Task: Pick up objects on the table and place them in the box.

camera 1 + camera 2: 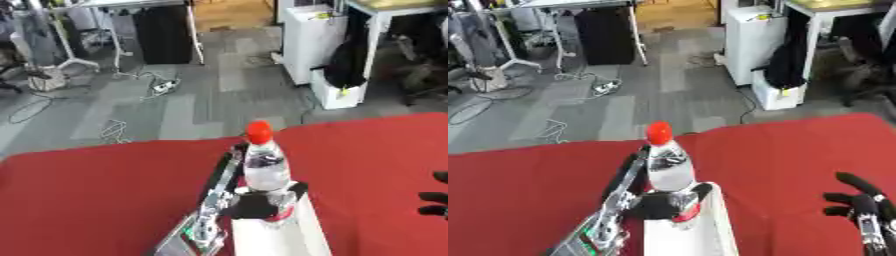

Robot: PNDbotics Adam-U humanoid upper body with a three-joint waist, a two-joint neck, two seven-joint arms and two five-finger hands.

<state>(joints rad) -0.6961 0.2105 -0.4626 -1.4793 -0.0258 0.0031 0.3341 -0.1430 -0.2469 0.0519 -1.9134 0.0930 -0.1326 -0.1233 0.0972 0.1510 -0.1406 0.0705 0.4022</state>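
Here, the robot's left hand has its fingers curled around the lower body of a clear water bottle with a red cap, upright, just above the white box. Off to the right, well apart, the right hand hovers with fingers spread, above the red table.

Even, diffuse indoor lighting is recorded, moderately bright; no single source can be determined. Shadows on the red tablecloth are faint. Pale glare is noted on the white box and the clear bottle. Both views are soft overall, with edges smeared throughout.
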